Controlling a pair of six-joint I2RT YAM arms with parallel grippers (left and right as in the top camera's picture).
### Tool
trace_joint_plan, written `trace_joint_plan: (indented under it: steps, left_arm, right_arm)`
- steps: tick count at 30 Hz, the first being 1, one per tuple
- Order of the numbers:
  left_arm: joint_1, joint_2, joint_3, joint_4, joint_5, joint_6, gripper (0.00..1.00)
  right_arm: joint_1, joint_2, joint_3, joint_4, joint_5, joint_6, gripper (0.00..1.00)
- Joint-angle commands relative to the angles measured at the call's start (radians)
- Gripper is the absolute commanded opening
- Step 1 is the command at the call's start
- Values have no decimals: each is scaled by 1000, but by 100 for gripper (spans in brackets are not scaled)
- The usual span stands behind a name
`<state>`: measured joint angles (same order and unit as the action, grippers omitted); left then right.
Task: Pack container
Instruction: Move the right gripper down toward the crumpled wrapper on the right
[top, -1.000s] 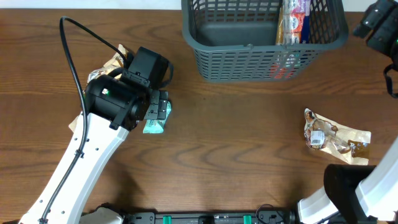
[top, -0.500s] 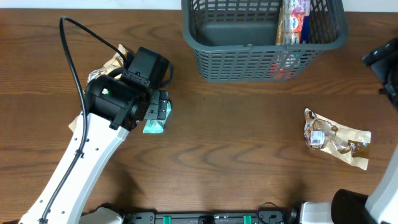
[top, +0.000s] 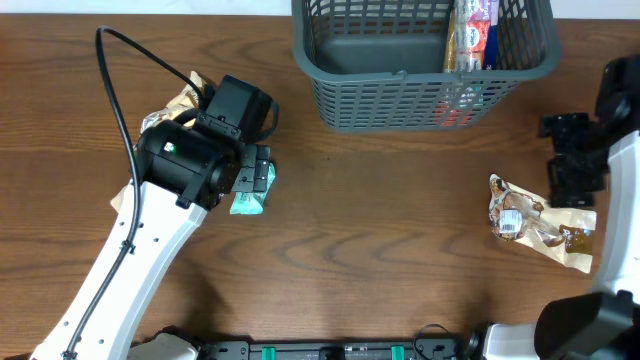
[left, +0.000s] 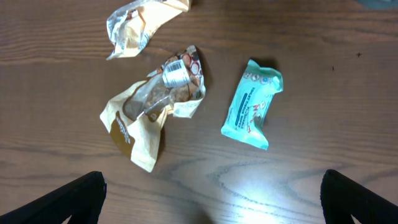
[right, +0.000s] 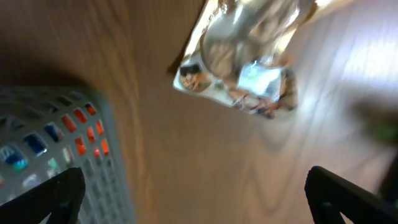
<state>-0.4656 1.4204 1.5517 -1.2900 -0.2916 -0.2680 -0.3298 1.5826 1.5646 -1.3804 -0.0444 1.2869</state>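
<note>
my left claw (left: 211, 186) is spread wide with nothing in it, hanging over the counter (left: 323, 93). just ahead of its gap, a little toward the finger at the right of the wrist view, a teal packet (left: 252, 104) lies flat. from overhead the claw (top: 255, 175) covers part of that packet (top: 250, 197); i cannot tell from there if they touch. ahead toward the other finger is a crumpled tan packet (left: 152, 106), beside the teal one but apart from it. farther out past the tan one lies another tan and clear packet.

my right claw (top: 572, 155) is also wide and empty. a clear and tan snack packet (top: 535, 220) lies on the counter just beside it, nearer my side. its wrist view is blurred, but the same packet (right: 239, 74) shows ahead of the claw (right: 196, 186), not between the fingers.

the container (top: 400, 100) stands at the far edge of the counter, near the right claw and well apart from the left one. its slotted wall (right: 62, 155) shows off to one finger's side in the right wrist view. some upright packets (top: 470, 35) sit inside, at the end nearer the right claw; the remaining floor is bare.
</note>
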Motion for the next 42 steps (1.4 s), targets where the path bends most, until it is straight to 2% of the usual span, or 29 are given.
trace_joint_plan:
  steps: [1, 13, 17, 22, 29, 35, 38, 42]
  left_arm:
    - [5, 3, 16, -5, -6, 2, 99]
    - [5, 3, 16, -4, -6, 2, 99]
    - [5, 3, 16, -4, -6, 2, 99]
    - [5, 3, 16, -3, -6, 2, 99]
    - [5, 3, 16, -4, -6, 2, 99]
    - [5, 3, 16, -4, -6, 2, 98]
    - [5, 3, 16, -4, -6, 2, 99]
    - [5, 3, 16, -4, -6, 2, 99]
  right_arm:
    - [-29, -15, -119, 54, -128, 160, 99]
    - [-97, -95, -354, 34, 0, 138, 99]
    - [-146, -177, -390, 50, 102, 28, 99]
    - [-209, -230, -399, 142, 141, -260, 99]
    - [-252, -230, -459, 190, 175, -255, 99]
    - [-251, -230, -612, 387, 81, -253, 99]
    - [-251, -230, -686, 480, 8, -174, 99]
    - [-251, -230, -735, 528, 7, -59, 99]
